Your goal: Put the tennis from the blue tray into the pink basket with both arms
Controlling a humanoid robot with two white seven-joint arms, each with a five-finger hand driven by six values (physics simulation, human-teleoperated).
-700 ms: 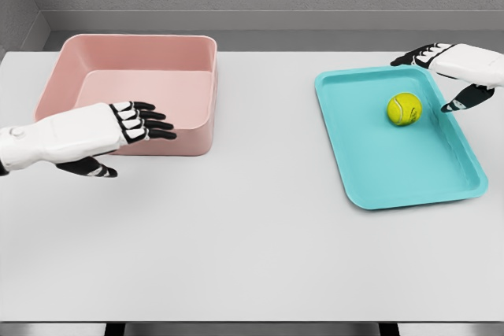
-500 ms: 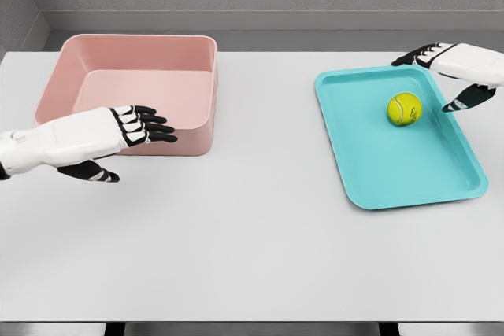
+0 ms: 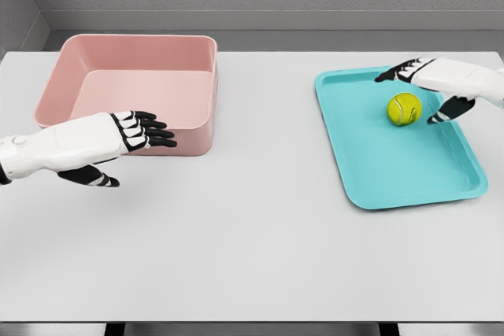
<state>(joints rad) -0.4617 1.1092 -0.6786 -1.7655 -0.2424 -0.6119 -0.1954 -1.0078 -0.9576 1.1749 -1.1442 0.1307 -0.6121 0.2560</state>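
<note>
Both hands open; right hand straddles tennis ball.

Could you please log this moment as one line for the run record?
stage: reaching | right hand open, beside ball | ball in blue tray | left hand open by pink basket

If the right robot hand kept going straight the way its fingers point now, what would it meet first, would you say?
Probably the tennis ball: the right robot hand points left over the blue tray, fingers open around it. Its height above the ball is unclear.
</note>
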